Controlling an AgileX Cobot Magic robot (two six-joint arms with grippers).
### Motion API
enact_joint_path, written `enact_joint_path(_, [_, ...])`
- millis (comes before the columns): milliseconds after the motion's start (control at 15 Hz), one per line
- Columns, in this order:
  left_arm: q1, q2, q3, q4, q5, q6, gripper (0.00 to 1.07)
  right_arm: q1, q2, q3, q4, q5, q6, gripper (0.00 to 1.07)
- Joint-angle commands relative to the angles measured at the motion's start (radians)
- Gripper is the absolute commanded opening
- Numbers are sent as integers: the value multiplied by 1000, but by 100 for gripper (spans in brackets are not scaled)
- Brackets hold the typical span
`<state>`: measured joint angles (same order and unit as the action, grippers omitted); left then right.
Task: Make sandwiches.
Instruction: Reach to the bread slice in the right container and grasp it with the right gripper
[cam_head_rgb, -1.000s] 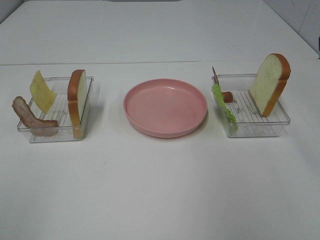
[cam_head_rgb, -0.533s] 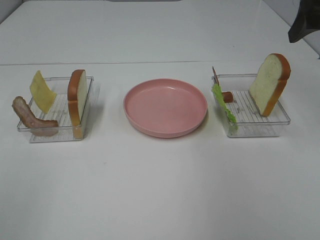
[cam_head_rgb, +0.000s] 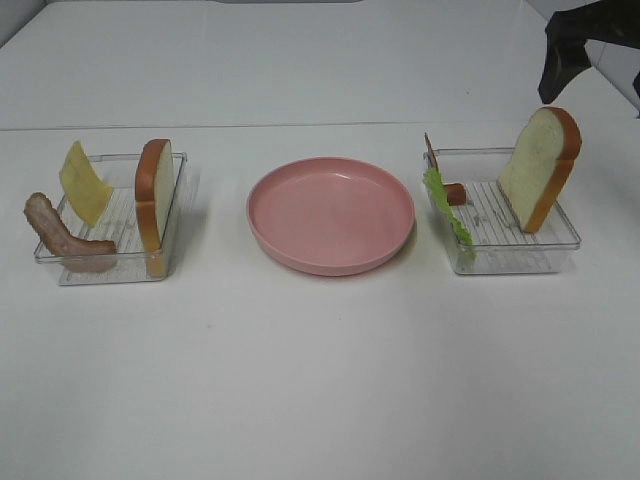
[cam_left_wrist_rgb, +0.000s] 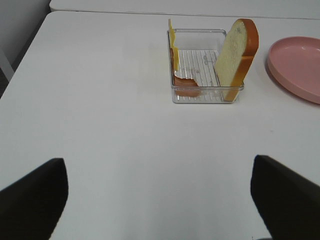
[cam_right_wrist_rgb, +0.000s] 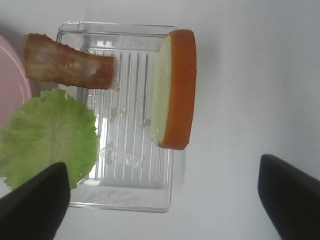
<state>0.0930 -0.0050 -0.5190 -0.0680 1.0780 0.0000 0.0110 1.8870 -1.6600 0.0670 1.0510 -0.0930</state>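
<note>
No stack is built; the sandwich parts stand in two clear trays. The left tray (cam_head_rgb: 110, 270) holds a yellow cheese slice (cam_head_rgb: 82, 182), a bacon strip (cam_head_rgb: 60, 235) and an upright bread slice (cam_head_rgb: 152, 200). The right tray (cam_head_rgb: 520, 260) holds a lettuce leaf (cam_head_rgb: 447, 212), a bacon strip (cam_head_rgb: 455, 193) and an upright bread slice (cam_head_rgb: 540, 168). My right gripper (cam_head_rgb: 598, 75) hangs open and empty above that bread slice (cam_right_wrist_rgb: 172, 90). My left gripper (cam_left_wrist_rgb: 160, 200) is open and empty, well short of the left tray (cam_left_wrist_rgb: 200, 95).
A round pink plate (cam_head_rgb: 330, 213) sits between the trays with nothing on it. The white table runs on in front of the trays. The left gripper is out of the exterior view.
My right gripper has come into the exterior view at the top right and moved left, toward the right tray. The food and trays have not moved.
</note>
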Motion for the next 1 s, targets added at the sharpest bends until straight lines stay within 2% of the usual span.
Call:
enact_joint_path(67, [2, -16, 1, -8, -4, 0, 91, -4, 68, -73, -14, 41, -9, 99])
enact_joint_path(333, [2, -16, 1, -8, -4, 0, 91, -5, 194, -196, -14, 83, -9, 99])
enact_joint_path(533, [2, -16, 1, -8, -4, 0, 91, -6, 279, -243, -14, 85, -9, 99])
enact_joint_path(1000, [2, -16, 1, -8, -4, 0, 91, -7, 388, -250, 10, 67, -9, 99])
